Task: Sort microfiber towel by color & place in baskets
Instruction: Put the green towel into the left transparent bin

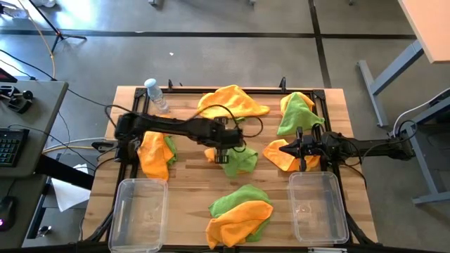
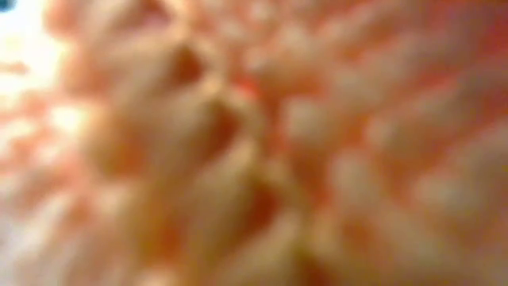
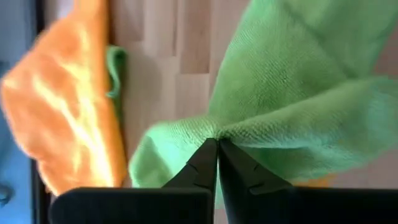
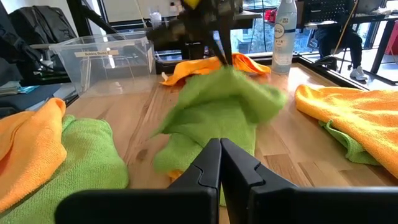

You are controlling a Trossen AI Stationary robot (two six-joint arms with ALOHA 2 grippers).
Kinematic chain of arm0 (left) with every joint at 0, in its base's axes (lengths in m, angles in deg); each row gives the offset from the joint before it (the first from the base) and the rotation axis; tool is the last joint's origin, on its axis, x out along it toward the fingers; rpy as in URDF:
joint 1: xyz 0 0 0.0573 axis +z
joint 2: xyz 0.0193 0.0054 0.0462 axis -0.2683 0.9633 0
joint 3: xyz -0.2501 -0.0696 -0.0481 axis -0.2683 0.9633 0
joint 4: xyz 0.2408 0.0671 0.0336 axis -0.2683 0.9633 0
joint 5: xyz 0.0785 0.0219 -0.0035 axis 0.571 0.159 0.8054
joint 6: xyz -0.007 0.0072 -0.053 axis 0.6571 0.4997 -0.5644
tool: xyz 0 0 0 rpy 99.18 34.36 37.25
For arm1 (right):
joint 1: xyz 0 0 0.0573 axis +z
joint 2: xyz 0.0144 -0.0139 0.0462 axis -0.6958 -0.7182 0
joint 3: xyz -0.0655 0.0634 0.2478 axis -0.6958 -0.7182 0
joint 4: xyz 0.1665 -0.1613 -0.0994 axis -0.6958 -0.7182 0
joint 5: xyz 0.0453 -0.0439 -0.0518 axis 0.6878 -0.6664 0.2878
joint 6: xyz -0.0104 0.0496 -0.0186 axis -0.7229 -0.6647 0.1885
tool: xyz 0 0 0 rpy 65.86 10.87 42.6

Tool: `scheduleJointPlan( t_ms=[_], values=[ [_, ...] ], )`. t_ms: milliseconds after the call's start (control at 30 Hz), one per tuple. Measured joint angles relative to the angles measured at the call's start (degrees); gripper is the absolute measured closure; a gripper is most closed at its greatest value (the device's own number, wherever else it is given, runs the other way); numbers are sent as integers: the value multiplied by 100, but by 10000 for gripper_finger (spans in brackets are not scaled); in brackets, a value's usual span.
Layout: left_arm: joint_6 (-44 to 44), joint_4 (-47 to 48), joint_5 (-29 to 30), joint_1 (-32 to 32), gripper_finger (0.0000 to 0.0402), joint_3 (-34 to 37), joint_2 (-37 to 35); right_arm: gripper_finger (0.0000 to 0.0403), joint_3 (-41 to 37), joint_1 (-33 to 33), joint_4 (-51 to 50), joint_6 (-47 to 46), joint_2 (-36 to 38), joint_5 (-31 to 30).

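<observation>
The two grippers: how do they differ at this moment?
The left gripper is at the table's middle, pinching a green towel; the right gripper is over an orange towel near the right side and holds nothing visible. The left arm reaches across the table; the right arm stays on its side. Both are shut.

Grey concrete floor (image 1: 232, 56); desk with keyboard (image 1: 8, 146) at side; windows (image 4: 124, 9) behind.
</observation>
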Motion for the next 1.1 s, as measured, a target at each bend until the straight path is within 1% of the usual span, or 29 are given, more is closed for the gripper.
scheduleJointPlan(
  t_ms=[100,300,500,733,900,1100],
  values=[
    [-207,17,1,-29,401,-1,-448,402,-2,0,0,0,2,2],
    [-302,282,5,-175,401,-2,-1314,402,-1,0,0,0,2,0],
    [-805,593,262,-462,401,-2,-2122,402,0,0,0,0,2,0],
    [-1312,1318,689,-940,401,-2,-2975,402,0,0,0,0,2,0],
    [-1533,1636,1018,-1347,401,-2,-3510,402,-2,0,0,0,2,0],
    [-1587,2000,1076,-1949,401,-2,-4112,402,-1,0,0,0,2,0]
  ],
)
